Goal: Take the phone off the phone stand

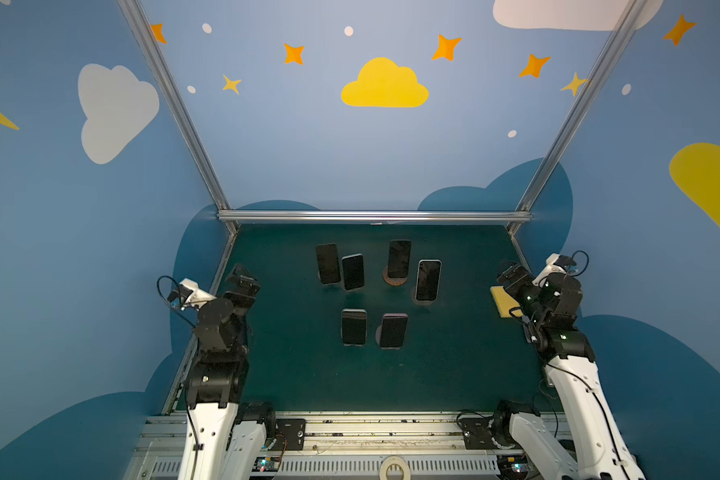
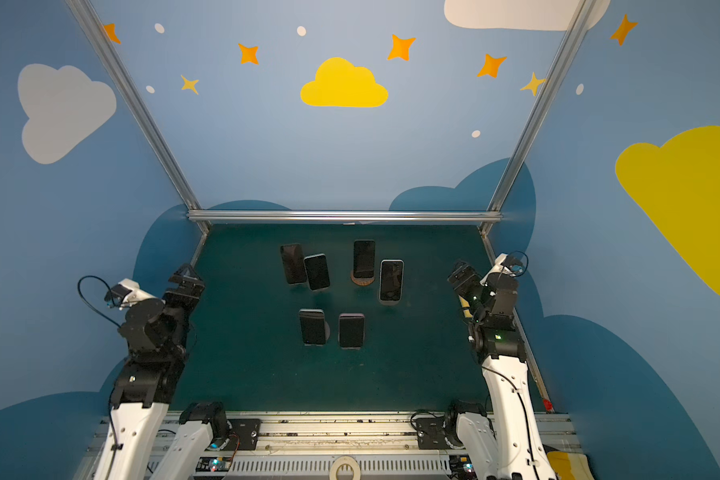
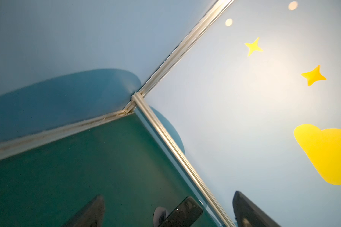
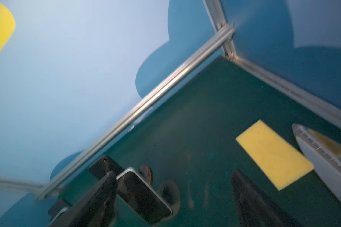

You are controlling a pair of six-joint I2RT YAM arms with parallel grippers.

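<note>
The green counter [image 1: 292, 374] carries six phones, each one leaning almost upright on its own stand, screen dark. In both top views four of them stand in the far part. The far-left phone [image 1: 328, 263] and the second phone [image 1: 353, 271] are just beside each other. To their right, the third phone [image 1: 399, 258] rests on a brown round stand [image 1: 395, 281], with the white-edged phone [image 1: 428, 279] just beside it. Nearer stand the near-left phone [image 1: 353, 326] and the near-right phone [image 1: 393, 330]. Which one the task means, I cannot tell.

The left tool [image 1: 242, 276] hangs over the left edge of the counter, well apart from every phone. In the left wrist view its fingers [image 3: 91, 212] stand wide and grip nothing.

The right tool [image 1: 507, 273] hangs at the right edge, above a yellow sponge [image 1: 499, 301]. The right wrist view is blurred, but its fingers [image 4: 250, 200] are also well apart and grip nothing.
</note>
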